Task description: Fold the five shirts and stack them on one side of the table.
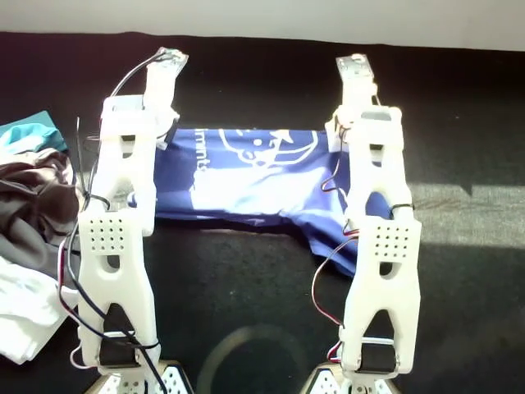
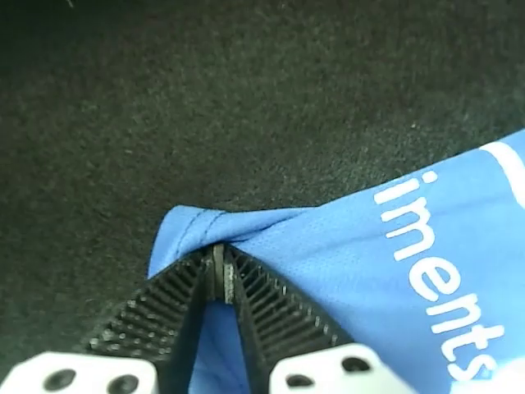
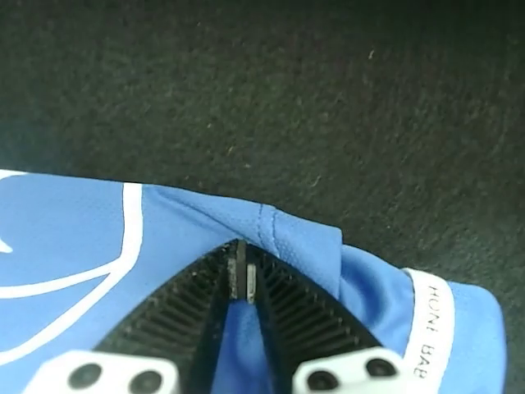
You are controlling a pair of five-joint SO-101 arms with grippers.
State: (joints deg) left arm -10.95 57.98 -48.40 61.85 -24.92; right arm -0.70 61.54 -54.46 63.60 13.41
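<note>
A blue shirt with white print lies spread across the middle of the black table, between the two white arms. My left gripper is shut on a pinched fold at the blue shirt's left far corner. At the shirt's right far corner my right gripper is shut on a fold of the blue cloth near a white neck label. From above, the left gripper and right gripper sit at the shirt's far edge.
A pile of other shirts lies at the table's left edge: a teal one, a dark brown one and a white one. Bare black tabletop stretches to the right and beyond the blue shirt.
</note>
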